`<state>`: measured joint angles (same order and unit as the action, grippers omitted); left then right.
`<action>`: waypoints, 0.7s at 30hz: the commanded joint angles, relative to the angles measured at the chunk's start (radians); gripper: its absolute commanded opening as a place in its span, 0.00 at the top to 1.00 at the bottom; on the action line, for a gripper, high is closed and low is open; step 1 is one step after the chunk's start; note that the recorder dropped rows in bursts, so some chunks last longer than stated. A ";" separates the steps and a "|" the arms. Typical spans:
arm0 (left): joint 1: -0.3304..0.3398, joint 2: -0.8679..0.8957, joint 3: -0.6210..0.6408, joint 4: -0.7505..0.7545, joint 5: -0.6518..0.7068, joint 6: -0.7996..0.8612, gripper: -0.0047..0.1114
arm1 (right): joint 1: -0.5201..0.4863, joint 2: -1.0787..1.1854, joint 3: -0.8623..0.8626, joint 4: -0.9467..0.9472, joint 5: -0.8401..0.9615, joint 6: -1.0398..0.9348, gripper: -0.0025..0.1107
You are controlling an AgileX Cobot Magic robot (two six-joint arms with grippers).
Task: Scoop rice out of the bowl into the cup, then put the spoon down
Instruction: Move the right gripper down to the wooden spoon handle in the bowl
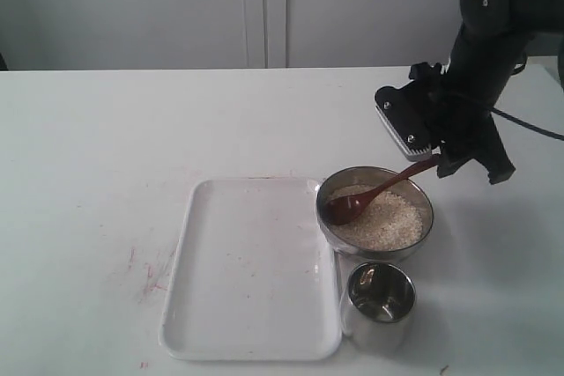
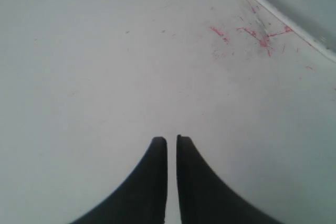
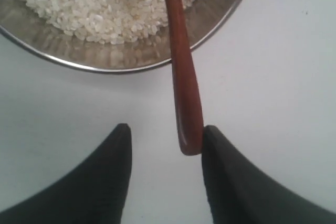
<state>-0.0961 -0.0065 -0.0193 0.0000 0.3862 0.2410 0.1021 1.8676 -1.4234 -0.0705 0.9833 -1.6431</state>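
Observation:
The steel bowl holds the rice, with the smaller steel cup just in front of it. The head of the wooden spoon lies on the rice and its handle leans out over the bowl's rim. My right gripper is at the handle's end. In the right wrist view this gripper is open; the spoon touches one finger, the other stands well apart. Rice and bowl wall show beyond. My left gripper is shut on nothing above bare table, out of the exterior view.
A white tray lies left of the bowl and cup, touching both. Red scribbles mark the table left of the tray; the left wrist view shows red marks beside the tray's edge.

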 commanded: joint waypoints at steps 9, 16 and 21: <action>-0.007 0.007 0.009 -0.006 0.048 -0.006 0.84 | 0.002 0.044 0.005 -0.015 -0.079 -0.020 0.61; -0.007 0.007 0.009 -0.006 0.048 -0.006 0.84 | 0.002 0.062 0.005 -0.009 -0.089 -0.020 0.61; -0.007 0.007 0.009 -0.006 0.048 -0.006 0.84 | 0.002 0.079 0.005 -0.005 -0.089 -0.020 0.61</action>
<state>-0.0961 -0.0065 -0.0193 0.0000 0.3862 0.2410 0.1021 1.9404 -1.4234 -0.0820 0.8980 -1.6477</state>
